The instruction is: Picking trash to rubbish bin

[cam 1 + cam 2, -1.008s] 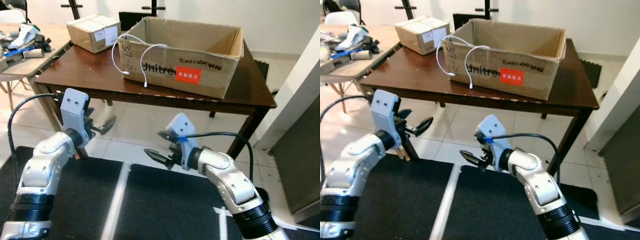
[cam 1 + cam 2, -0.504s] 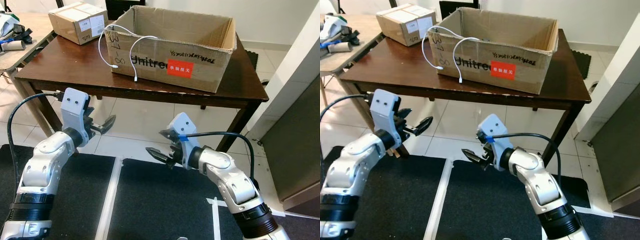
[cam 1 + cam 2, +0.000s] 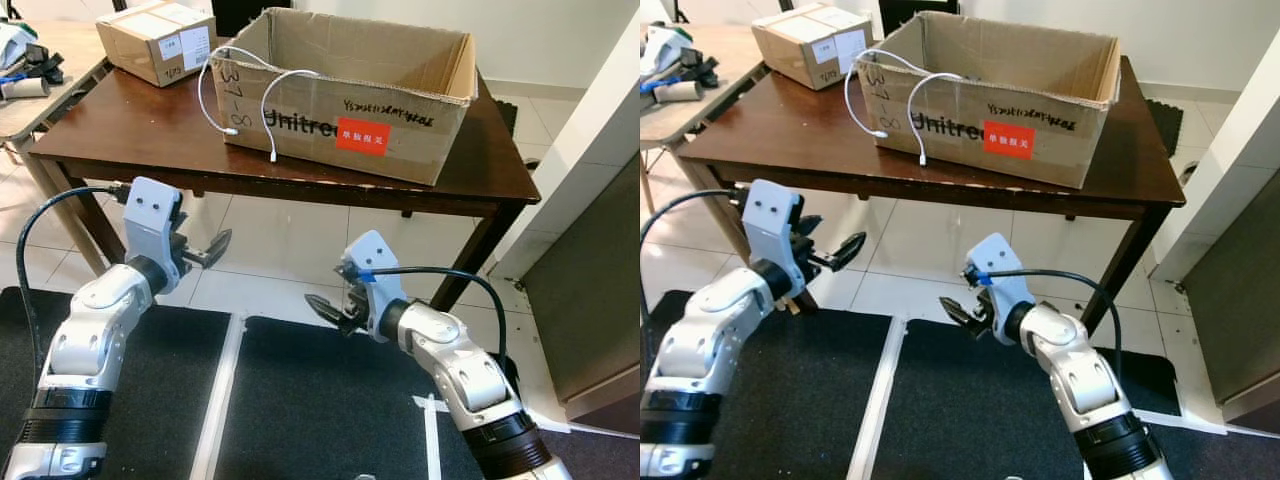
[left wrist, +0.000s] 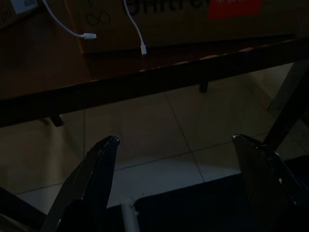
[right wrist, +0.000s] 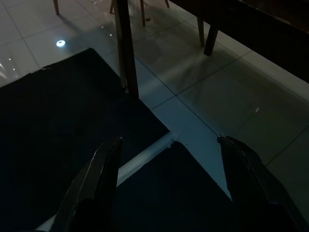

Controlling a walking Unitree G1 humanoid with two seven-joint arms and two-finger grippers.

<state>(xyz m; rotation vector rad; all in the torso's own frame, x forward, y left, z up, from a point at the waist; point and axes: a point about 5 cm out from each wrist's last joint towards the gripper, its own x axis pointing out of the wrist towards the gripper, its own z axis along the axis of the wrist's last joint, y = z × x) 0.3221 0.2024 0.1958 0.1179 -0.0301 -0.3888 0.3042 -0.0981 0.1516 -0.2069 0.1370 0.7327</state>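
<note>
Jaws: both grippers, left (image 3: 205, 252) and right (image 3: 332, 295), spread apart, empty.
Cardboard box (image 3: 350, 100): open on table (image 3: 120, 130); white cable (image 3: 235, 95) drapes over its front wall.

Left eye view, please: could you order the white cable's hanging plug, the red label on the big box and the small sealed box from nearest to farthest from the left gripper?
From the left gripper:
1. White cable's hanging plug, above it on the big box's front.
2. Red label, farther toward the robot's right.
3. Small sealed box, at the table's far left corner.

The last two are fairly close.
</note>
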